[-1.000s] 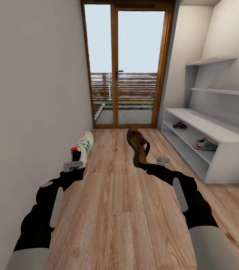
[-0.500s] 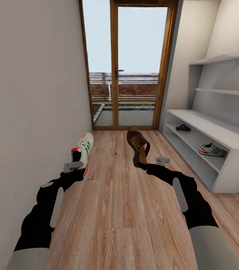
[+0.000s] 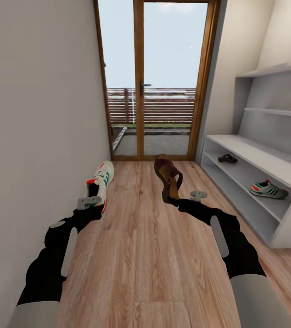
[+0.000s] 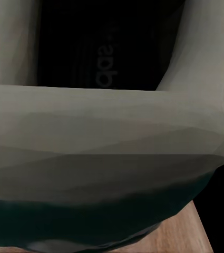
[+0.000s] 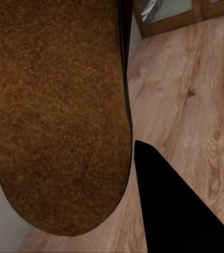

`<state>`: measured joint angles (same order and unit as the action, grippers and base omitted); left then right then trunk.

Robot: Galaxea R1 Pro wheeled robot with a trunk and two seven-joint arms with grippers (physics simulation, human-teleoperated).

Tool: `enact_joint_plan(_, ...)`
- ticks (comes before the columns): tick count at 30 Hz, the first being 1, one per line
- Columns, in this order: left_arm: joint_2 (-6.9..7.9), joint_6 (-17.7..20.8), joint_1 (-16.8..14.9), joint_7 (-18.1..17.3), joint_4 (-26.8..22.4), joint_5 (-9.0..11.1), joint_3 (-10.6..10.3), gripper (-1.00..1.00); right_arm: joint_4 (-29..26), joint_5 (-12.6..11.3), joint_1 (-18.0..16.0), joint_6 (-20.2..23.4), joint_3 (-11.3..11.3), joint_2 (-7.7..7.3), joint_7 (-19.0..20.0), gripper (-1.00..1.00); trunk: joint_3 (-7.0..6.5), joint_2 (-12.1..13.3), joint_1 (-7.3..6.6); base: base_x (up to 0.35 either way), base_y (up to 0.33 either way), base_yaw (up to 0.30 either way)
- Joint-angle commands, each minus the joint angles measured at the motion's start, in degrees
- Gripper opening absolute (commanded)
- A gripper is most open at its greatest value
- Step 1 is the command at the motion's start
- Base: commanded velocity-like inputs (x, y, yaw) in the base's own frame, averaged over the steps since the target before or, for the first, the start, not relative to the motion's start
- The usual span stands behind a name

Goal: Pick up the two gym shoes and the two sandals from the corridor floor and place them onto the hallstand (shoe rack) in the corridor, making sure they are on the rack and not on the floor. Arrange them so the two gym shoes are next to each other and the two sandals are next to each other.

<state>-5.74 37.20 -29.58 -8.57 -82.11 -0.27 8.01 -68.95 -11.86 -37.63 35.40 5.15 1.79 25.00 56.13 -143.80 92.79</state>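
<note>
In the claws, sneaker [image 3: 99, 182], sandal [image 3: 167, 176]

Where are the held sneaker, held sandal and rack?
held sneaker [image 3: 101, 180], head view, green-striped side.
held sandal [image 3: 167, 175], head view, straps.
rack [image 3: 255, 157], head view, bare top board.

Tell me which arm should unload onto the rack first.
Right, probably. The right gripper holds a sandal on the hallstand side; the left gripper, holding a gym shoe, hangs by the opposite wall.
</note>
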Motion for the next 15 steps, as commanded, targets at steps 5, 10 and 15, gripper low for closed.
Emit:
enact_joint_plan(5, -0.06, 0.3, 0.0, -0.4, -0.1, 0.0, 0.2, -1.00, 0.0, -0.5, 0.0, 0.5, 0.2, 0.06, 0.1, -1.00, 0.06, 0.0, 0.02, 0.344, 0.000, -0.117)
enact_joint_plan(10, -0.06, 0.3, 0.0, -0.4, -0.1, 0.0, 0.2, -1.00, 0.0, -0.5, -0.1, 0.5, 0.2, 0.06, 0.1, -1.00, 0.06, 0.0, 0.02, 0.344, 0.000, -0.269)
enact_joint_plan(15, -0.06, 0.3, 0.0, -0.4, -0.1, 0.0, 0.2, -1.00, 0.0, -0.5, -0.1, 0.5, 0.2, 0.06, 0.1, -1.00, 0.06, 0.0, 0.02, 0.344, 0.000, -0.255)
